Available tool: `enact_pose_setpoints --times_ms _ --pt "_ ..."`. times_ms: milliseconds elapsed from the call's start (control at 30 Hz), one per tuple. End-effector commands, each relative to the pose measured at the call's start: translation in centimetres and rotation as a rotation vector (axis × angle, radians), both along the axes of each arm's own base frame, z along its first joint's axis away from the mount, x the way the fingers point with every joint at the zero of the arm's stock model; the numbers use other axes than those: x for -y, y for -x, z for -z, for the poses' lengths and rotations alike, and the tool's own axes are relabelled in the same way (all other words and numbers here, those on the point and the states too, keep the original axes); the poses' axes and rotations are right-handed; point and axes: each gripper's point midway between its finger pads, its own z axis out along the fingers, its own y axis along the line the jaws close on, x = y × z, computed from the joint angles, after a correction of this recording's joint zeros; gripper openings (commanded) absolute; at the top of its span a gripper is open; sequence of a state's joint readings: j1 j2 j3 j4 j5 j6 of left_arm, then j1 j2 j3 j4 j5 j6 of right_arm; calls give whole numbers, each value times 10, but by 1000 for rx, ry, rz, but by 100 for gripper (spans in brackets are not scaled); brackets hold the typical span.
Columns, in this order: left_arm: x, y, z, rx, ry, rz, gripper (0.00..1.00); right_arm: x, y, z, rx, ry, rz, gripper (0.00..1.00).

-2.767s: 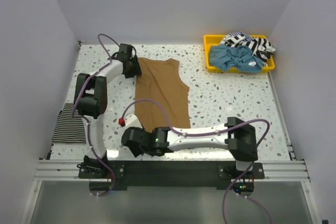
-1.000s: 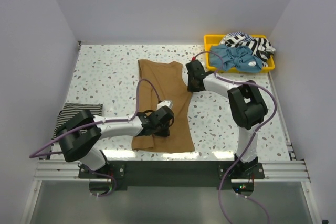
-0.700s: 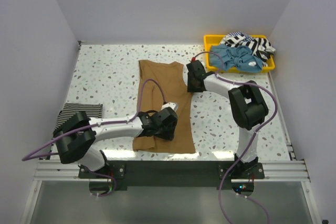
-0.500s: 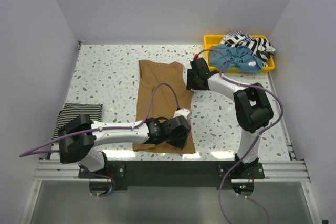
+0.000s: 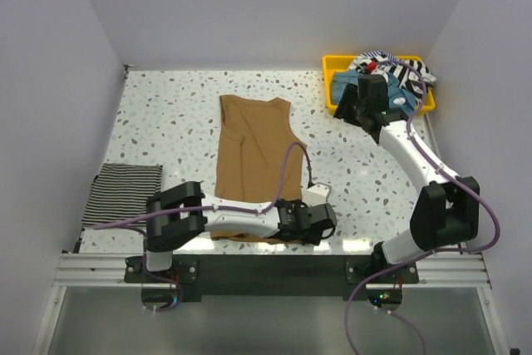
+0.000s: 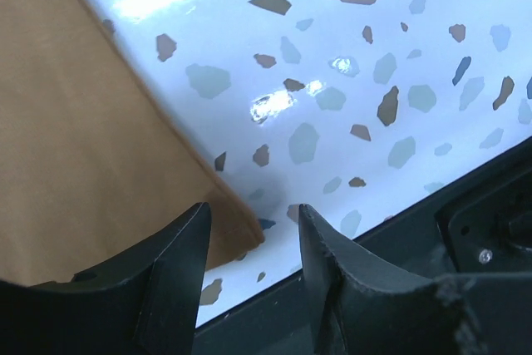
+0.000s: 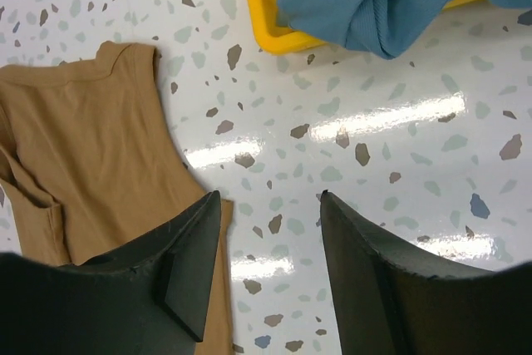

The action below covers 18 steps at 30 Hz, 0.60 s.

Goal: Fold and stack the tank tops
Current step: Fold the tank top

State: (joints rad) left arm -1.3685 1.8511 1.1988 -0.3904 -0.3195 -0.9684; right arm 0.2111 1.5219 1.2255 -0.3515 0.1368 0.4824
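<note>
A plain tan-brown tank top [image 5: 253,151] lies flat in the middle of the table. Its near right hem corner [image 6: 237,234] lies between the fingers of my left gripper [image 5: 320,224], which is open and empty, low over the table [image 6: 253,214]. My right gripper [image 5: 356,108] is open and empty [image 7: 270,201], raised between the tan top's shoulder [image 7: 91,139] and the yellow tray [image 7: 270,10]. A light blue top [image 5: 374,89] and a bold black-and-white striped top [image 5: 403,68] lie crumpled in the tray. A thin-striped top [image 5: 123,193] lies folded at the near left.
The yellow tray [image 5: 332,64] stands at the far right corner. White walls close in the speckled table [image 5: 174,114]. The black mounting rail [image 5: 266,268] runs along the near edge, close to my left gripper. The left arm lies across the tan top's near hem.
My left gripper has moved from the tan top's far left shoulder to its near right hem corner. My right gripper has left the top's shoulder and risen toward the tray.
</note>
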Motion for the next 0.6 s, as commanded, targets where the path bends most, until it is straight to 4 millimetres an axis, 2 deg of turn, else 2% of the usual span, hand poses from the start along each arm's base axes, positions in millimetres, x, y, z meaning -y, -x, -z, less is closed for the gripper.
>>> enact_pose_setpoints --times_ms 0,100,167,300,333,400,500,533,567 --pt "14 -2 -4 50 -10 -30 52 -6 16 5 -40 -28 -31 55" --pt "12 -1 9 46 -51 -38 51 -4 17 9 -47 -37 -34 55" --pt "9 0 13 45 -66 -42 46 -5 17 11 -51 -40 -39 55" --pt "5 1 15 43 -71 -44 33 -9 21 21 -64 -60 -58 53" --pt "5 2 14 43 -68 -41 23 -11 19 22 -58 -68 -64 53" --pt "5 4 14 41 -65 -19 12 -13 23 30 -72 -75 -72 52" --pt "9 11 5 26 -11 27 0 -15 27 42 -84 -83 -84 51" --pt "11 13 -4 19 24 36 0 -15 26 44 -79 -85 -83 51" --pt "8 19 -3 -1 32 56 0 -19 30 52 -95 -96 -102 51"
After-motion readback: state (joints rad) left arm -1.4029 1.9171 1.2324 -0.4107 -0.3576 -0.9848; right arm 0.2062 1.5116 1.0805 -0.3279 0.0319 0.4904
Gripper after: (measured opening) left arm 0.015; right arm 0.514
